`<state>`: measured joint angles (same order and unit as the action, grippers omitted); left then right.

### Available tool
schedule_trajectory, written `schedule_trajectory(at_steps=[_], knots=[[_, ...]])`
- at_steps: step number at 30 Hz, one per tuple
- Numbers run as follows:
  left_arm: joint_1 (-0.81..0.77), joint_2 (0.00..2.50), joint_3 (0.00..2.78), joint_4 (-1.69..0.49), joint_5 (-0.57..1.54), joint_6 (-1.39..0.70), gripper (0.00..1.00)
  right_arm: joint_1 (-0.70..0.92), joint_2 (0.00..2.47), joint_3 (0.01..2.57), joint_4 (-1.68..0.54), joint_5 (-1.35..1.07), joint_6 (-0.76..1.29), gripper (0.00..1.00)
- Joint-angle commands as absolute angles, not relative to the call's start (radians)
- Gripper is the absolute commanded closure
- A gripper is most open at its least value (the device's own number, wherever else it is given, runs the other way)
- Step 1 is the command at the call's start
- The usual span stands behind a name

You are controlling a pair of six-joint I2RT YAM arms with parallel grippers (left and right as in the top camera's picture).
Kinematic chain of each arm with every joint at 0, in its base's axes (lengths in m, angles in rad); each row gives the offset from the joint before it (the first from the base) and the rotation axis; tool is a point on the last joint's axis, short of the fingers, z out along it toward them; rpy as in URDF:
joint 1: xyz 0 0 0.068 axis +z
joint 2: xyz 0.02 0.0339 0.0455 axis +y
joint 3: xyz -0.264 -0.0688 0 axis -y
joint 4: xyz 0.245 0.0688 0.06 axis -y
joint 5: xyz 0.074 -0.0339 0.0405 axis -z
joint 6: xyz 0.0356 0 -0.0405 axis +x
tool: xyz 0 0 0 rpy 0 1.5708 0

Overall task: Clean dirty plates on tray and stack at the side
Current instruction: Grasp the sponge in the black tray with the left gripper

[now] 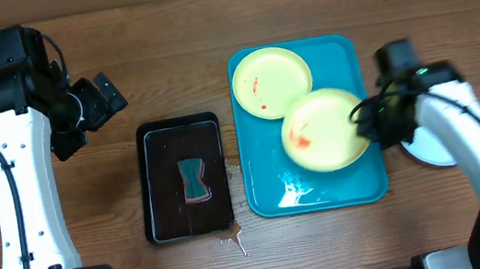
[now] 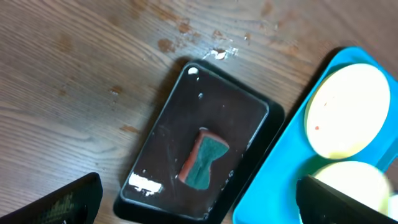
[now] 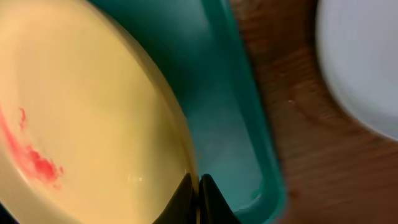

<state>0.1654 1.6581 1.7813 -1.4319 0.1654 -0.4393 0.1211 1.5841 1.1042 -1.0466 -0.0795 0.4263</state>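
Overhead, I'm watching my right gripper (image 1: 364, 123) clamping the rim of a smeared, round, pale yellow-green plate (image 1: 323, 131) over the turquoise rectangular plastic tray (image 1: 359, 188). Left wrist: my left gripper (image 2: 199, 182), fingers (image 2: 62, 202) wide apart, is hanging above a black rectangular tray (image 2: 161, 124). Right wrist: the fingertips (image 3: 214, 202) are pinching that rim.

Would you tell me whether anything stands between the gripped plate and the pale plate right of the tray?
My right gripper itself, the raised rim of the tray and a strip of table lie between the plate in the right gripper and the pale plate.
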Motion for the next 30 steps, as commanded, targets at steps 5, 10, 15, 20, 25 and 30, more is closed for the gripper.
schedule_trajectory(at_steps=[5, 10, 15, 20, 25, 30], knots=[[0.168, 1.655, 1.800, -1.399, 0.184, -0.531, 0.00, 0.242, 1.584, 0.903, -0.863, -0.031, 0.631, 0.96], [0.149, 1.656, 1.800, -1.420, 0.299, -0.403, 0.02, 0.227, 1.584, 0.916, -0.865, 0.051, 0.574, 0.96], [0.040, 1.656, 1.780, -1.464, 0.250, -0.295, 0.10, 0.222, 1.582, 0.979, -0.906, 0.047, 0.409, 0.79], [-0.126, 1.658, 1.654, -1.427, 0.096, -0.342, 0.11, 0.222, 1.571, 1.046, -0.951, 0.028, 0.346, 0.71], [-0.227, 1.662, 1.438, -1.277, 0.048, -0.458, 0.15, 0.222, 1.560, 1.081, -0.982, 0.021, 0.356, 0.70], [-0.245, 1.662, 1.219, -1.081, 0.052, -0.508, 0.42, 0.222, 1.560, 1.081, -0.984, 0.015, 0.366, 0.71]])
